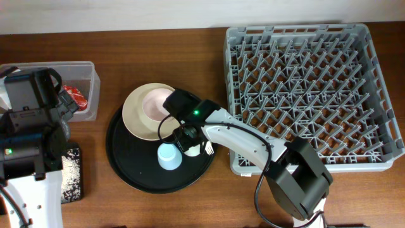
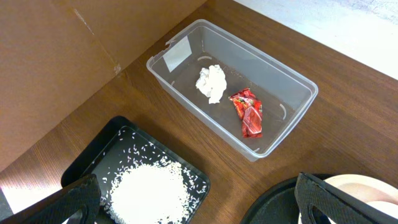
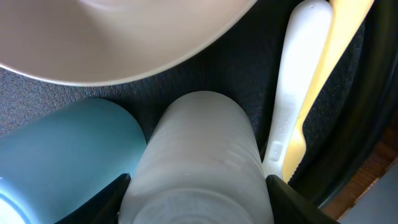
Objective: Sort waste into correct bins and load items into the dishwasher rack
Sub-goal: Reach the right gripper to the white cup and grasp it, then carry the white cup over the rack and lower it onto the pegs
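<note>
My right gripper [image 3: 196,199] is shut on the white cup [image 3: 199,155], one finger on each side of it, on the round black tray [image 1: 126,164]. The light blue cup [image 3: 62,149] stands to its left and the white fork [image 3: 311,106] lies to its right. The cream plate [image 1: 136,117] holds the pink bowl [image 1: 154,104]. My left gripper [image 2: 199,205] is open and empty above the table. The clear tub [image 2: 292,112] holds the white tissue [image 2: 211,82] and the red wrapper [image 2: 249,112]. The black bin [image 2: 93,155] holds the rice grains [image 2: 149,190].
The grey dishwasher rack [image 1: 304,82] fills the right side of the table, with nothing in it. The right arm stretches from the front edge over the rack's near left corner to the tray. The left arm's body covers much of the black bin in the overhead view.
</note>
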